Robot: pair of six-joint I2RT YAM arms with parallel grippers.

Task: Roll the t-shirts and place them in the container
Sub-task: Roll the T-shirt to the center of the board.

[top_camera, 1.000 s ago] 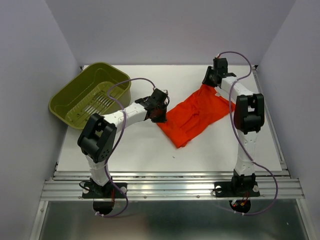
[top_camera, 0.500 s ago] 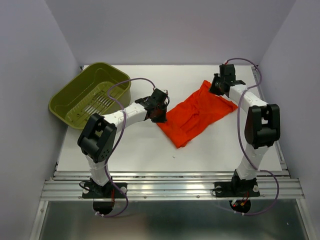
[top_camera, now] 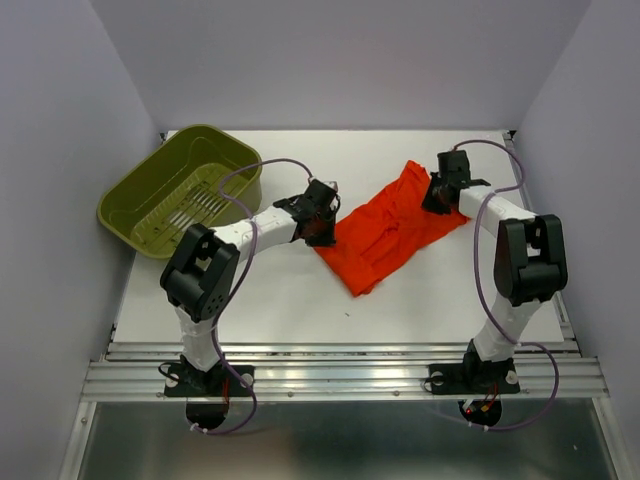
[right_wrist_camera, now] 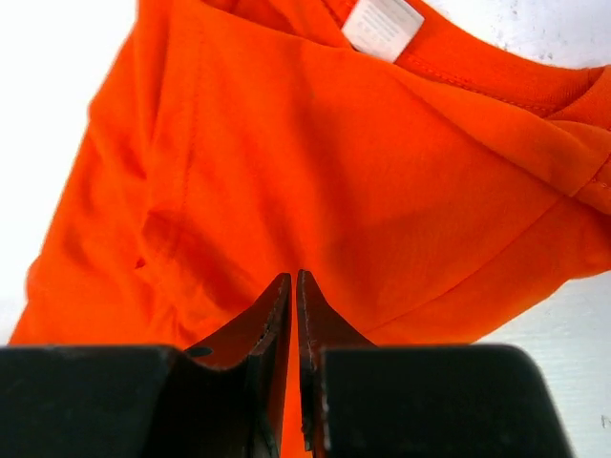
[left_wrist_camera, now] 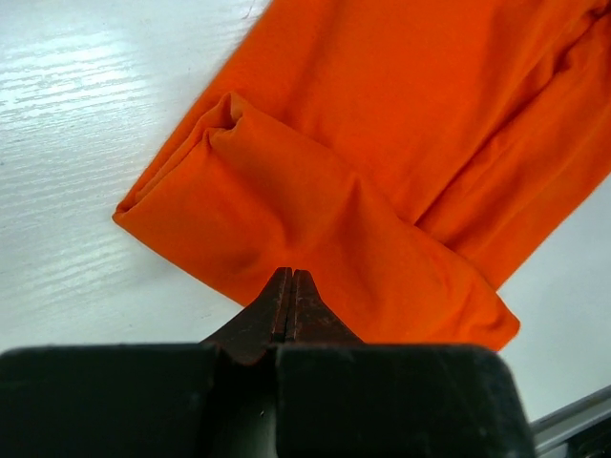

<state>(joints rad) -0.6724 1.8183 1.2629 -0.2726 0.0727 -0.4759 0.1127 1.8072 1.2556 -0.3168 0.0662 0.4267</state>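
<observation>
Top external view: the right arm has drawn back from the far end of the desk (top_camera: 300,300), and its elbow has swung outward. The right gripper (top_camera: 440,190) now sits over the far right corner of the t-shirt (top_camera: 390,235). The left gripper (top_camera: 322,222) has kept its place at the garment's left edge. The garment lies folded into a long diagonal band mid-desk, well apart from the olive slotted basket (top_camera: 150,190), with no roll yet started; in my judgement both ends are being secured for tensioning. Left wrist view: jaws clenched, tips on the near hem of a doubled fold. I cannot tell if any cloth is pinched between them. The cloth is soft, matt, plain orange-red, with rounded fold edges. Right wrist view: jaws all but shut just above the t-shirt, a sliver of orange showing between them. A white neck label (right_wrist_camera: 382,26) lies beyond, beside a ribbed collar seam.
</observation>
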